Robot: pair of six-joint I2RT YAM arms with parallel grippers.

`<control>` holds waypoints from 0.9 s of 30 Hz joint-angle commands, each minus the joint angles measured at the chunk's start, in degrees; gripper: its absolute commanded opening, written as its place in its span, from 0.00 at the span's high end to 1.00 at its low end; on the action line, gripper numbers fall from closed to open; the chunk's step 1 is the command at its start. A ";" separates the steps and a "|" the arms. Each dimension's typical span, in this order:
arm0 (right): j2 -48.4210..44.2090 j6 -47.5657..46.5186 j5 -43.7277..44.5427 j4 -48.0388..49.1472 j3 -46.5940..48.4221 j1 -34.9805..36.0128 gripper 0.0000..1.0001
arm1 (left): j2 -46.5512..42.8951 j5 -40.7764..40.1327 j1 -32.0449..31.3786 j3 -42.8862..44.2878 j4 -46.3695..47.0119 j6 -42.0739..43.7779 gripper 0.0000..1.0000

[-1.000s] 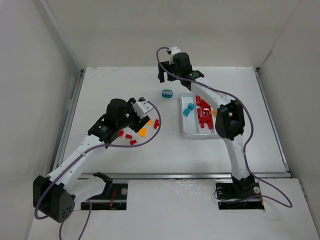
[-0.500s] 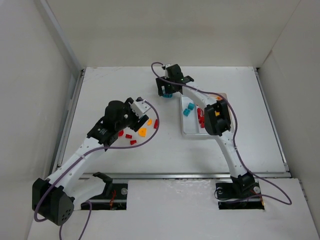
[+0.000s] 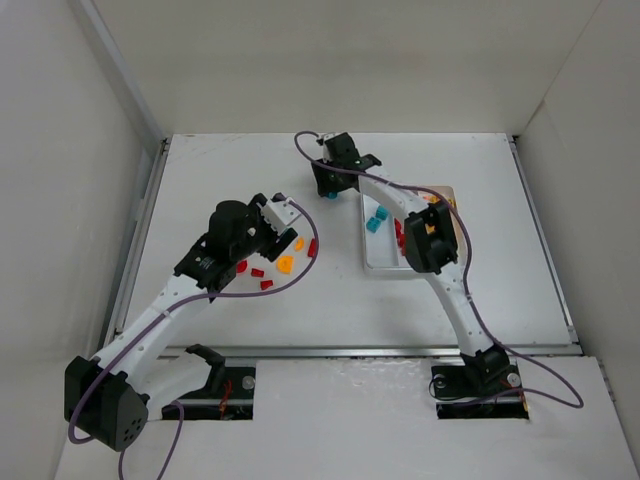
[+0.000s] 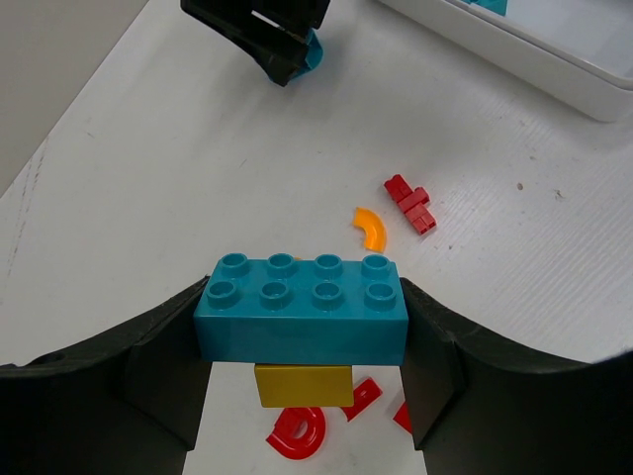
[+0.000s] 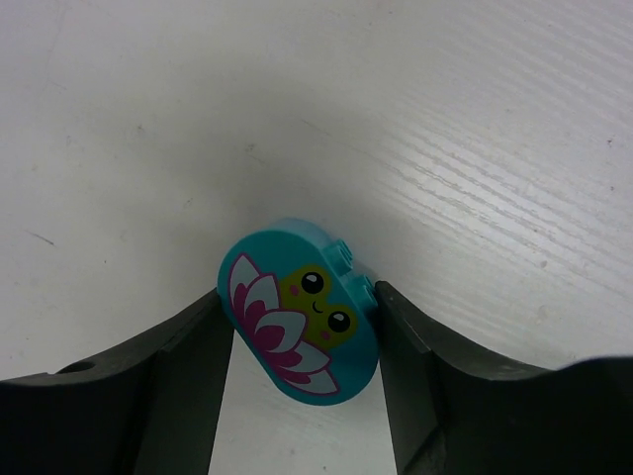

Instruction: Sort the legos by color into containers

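Overhead, the white tray [image 3: 378,252] lies right of the bench [image 3: 220,170] centre, with teal legos [image 3: 375,220] in its left compartment and red legos [image 3: 400,235] in the middle one. Loose legos [image 3: 270,268], red and orange, lie left of the tray, beside the left pincer [image 3: 287,225]. The right pincer [image 3: 328,185] sits just off the tray's far left corner.

Left wrist view: the left pincer [image 4: 302,327] clamps a teal eight-stud brick [image 4: 302,307]; a yellow brick [image 4: 304,384] is attached beneath it.

Right wrist view: the right pincer [image 5: 302,317] grips a frog-print brick [image 5: 302,322], teal and rounded, with both fingers [image 5: 188,376] touching its sides.
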 commanded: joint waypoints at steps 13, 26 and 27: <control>-30.68 0.42 -5.03 13.89 -29.69 1.75 1.00 | -1.49 1.59 -0.22 -0.37 3.98 0.41 1.00; -52.16 8.17 -1.42 17.69 -68.56 -2.29 0.93 | 0.27 12.60 -0.75 -0.98 5.74 4.19 1.00; -53.39 9.65 -1.42 18.65 -69.37 -2.29 0.84 | 0.27 12.60 -0.75 -0.37 5.74 4.19 1.00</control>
